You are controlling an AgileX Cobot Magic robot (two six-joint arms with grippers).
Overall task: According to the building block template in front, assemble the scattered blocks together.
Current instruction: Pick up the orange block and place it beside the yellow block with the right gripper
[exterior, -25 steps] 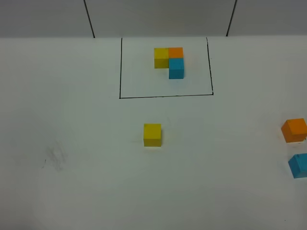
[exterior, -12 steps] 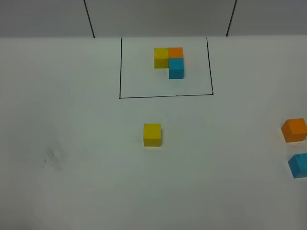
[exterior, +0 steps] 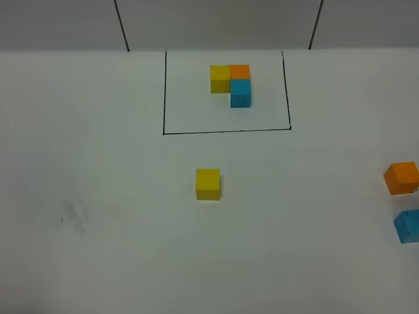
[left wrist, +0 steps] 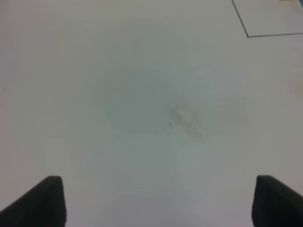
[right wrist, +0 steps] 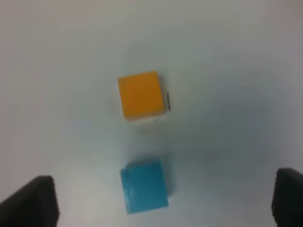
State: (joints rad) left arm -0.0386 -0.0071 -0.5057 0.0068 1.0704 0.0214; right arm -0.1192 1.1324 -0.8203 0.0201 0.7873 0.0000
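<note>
The template [exterior: 230, 84] is an L of yellow, orange and light blue cubes inside a thin black drawn rectangle at the back of the table. A loose yellow cube [exterior: 208, 184] sits mid-table. A loose orange cube [exterior: 401, 177] and a loose light blue cube [exterior: 407, 226] lie at the right edge. The right wrist view shows the orange cube [right wrist: 141, 95] and the blue cube [right wrist: 144, 187] below my right gripper [right wrist: 163, 208], which is open and empty, its fingertips [right wrist: 33, 201] wide apart. My left gripper [left wrist: 158, 203] is open and empty over bare table.
The white table [exterior: 98, 196] has a faint grey smudge [exterior: 73, 216] at the left, also in the left wrist view [left wrist: 185, 120]. A corner of the black frame [left wrist: 247, 35] shows there. A grey wall [exterior: 216, 23] with dark seams runs behind.
</note>
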